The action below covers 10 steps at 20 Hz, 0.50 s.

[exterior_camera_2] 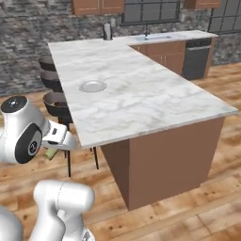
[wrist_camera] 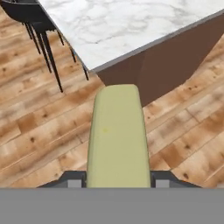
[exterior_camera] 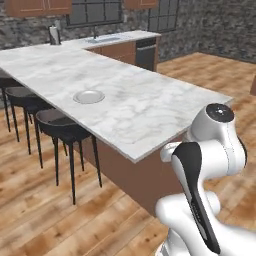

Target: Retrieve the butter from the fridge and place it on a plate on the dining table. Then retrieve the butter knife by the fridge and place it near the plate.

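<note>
The butter (wrist_camera: 117, 135), a pale yellow-olive stick, is gripped between my gripper's (wrist_camera: 118, 180) two dark tips and points out over the wood floor toward the near corner of the dining table (wrist_camera: 131, 30). From the right base view, the gripper (exterior_camera_2: 54, 149) holds the butter (exterior_camera_2: 51, 153) low, left of the table's near end. The round light-grey plate (exterior_camera: 89, 96) (exterior_camera_2: 92, 86) lies empty on the white marble dining table (exterior_camera: 150, 112) (exterior_camera_2: 150, 101), near its stool-side edge. The fridge and the butter knife are out of view.
Black bar stools (exterior_camera: 62, 127) (exterior_camera_2: 55, 101) line the table's left side. A back counter with a sink (exterior_camera: 107, 39) (exterior_camera_2: 155, 36) and a dark dishwasher (exterior_camera: 146, 52) (exterior_camera_2: 195, 56) stands beyond. Wood floor (wrist_camera: 39, 131) surrounds the table's brown base (exterior_camera_2: 164, 160).
</note>
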Available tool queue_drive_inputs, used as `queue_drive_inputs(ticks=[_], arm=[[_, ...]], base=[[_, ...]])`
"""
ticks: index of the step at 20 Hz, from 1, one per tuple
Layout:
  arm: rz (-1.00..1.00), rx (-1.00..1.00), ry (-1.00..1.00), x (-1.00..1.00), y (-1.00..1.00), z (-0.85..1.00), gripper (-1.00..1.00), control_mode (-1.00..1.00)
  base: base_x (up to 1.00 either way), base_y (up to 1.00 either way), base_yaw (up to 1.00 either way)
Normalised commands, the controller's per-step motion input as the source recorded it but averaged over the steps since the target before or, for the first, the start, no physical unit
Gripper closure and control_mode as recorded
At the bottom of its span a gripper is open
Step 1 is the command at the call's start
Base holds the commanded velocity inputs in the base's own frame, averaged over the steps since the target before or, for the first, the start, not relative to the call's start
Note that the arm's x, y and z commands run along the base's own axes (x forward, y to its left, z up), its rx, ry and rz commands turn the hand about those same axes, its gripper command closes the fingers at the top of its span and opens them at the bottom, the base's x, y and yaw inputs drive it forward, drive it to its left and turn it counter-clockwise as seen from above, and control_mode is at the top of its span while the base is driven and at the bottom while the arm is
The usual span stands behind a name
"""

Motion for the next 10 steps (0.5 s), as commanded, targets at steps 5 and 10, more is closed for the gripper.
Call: queue_drive_inputs(ticks=[5,10], arm=[[0.00,0.00,0.00,0.00,0.00,0.00,1.00,1.00],[0.00,0.00,0.00,0.00,0.00,0.00,1.00,1.00]], base=[[0.02,1.00,-0.55],[0.00,1.00,-0.58]])
